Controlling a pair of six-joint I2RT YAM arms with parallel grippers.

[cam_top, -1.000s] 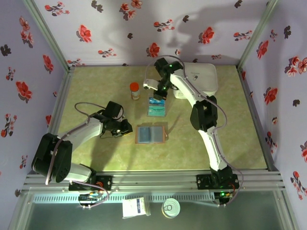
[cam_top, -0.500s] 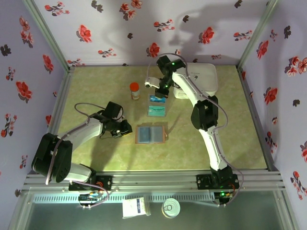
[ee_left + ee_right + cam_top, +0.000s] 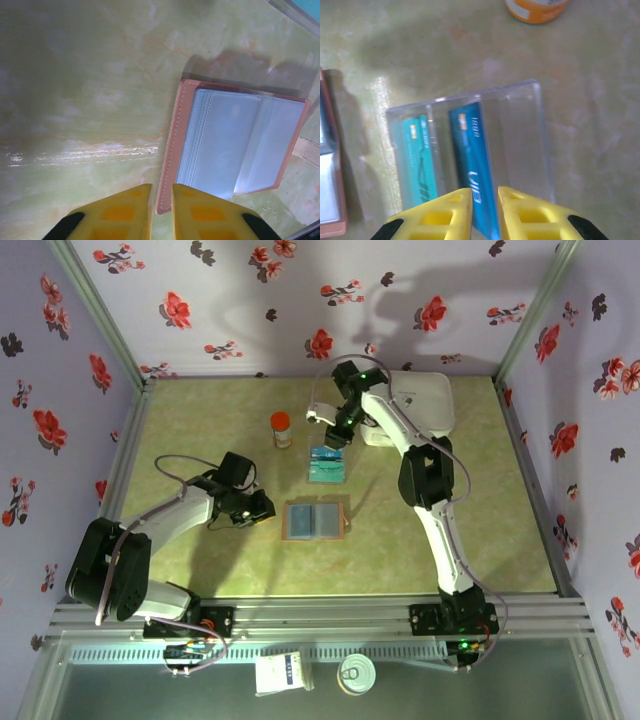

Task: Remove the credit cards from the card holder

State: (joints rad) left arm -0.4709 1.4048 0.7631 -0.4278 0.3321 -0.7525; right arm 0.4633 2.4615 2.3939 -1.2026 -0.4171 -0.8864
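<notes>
The card holder (image 3: 314,521) lies open on the table, brown-rimmed with blue-grey pockets (image 3: 235,145). My left gripper (image 3: 161,200) is at its near left corner, shut to a narrow gap with the brown edge between the fingertips. Two credit cards stand in a clear plastic tray (image 3: 520,135) behind it: a teal one (image 3: 417,160) and a blue one (image 3: 472,155). My right gripper (image 3: 485,200) hovers over the tray (image 3: 326,466), open a little. The blue card's lower end shows in the gap, leaning in its slot.
An orange-capped bottle (image 3: 282,429) stands just left of the tray. A white rounded case (image 3: 420,400) sits at the back right. Floral walls close in the table on three sides.
My right gripper's jaws have parted slightly above the tray and it shifted a little over the blue card. The left arm and card holder have not moved.
</notes>
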